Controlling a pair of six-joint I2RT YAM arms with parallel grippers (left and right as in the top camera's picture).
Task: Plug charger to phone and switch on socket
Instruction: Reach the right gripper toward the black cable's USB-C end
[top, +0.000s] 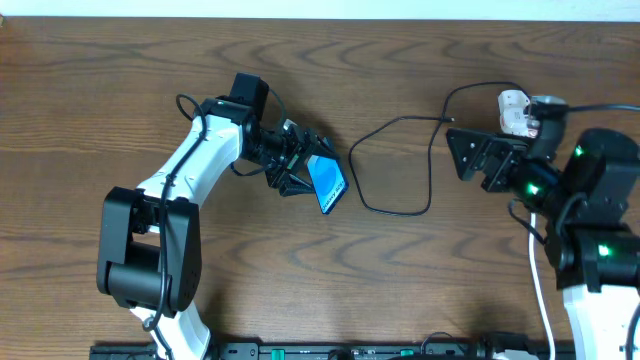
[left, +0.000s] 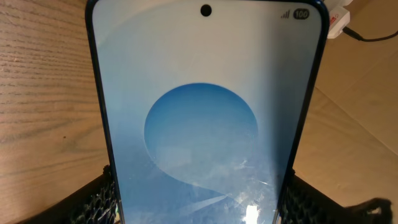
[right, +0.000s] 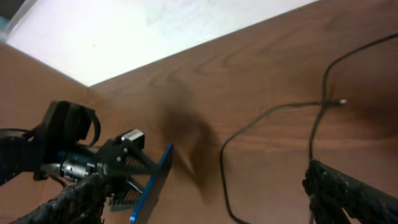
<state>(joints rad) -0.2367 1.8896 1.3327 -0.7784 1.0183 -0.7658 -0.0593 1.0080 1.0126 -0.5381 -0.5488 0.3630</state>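
Left hand (top: 308, 170): clamped on the phone (top: 328, 184), holding it tilted above the bench (top: 120, 80).
Right hand (top: 458, 155): fingers spread wide, empty, just beside the socket (top: 515, 108).
Charger (right: 222, 165): looped on the bench between the hands, its plug lying free near the right hand.

Noted bare bench (top: 90, 70) across upper left and lower centre of overhead frame; passable there. Blocked at centre right by charger (top: 395, 212), lying in a wide loop on the wood. Narrow lane only between that loop and phone (top: 328, 183), held tilted off the wood in left gripper (top: 308, 170) at frame centre. Crowded at upper right: socket (top: 518, 110) partly under right arm, right gripper (top: 460, 155) spread wide just beside the loop.
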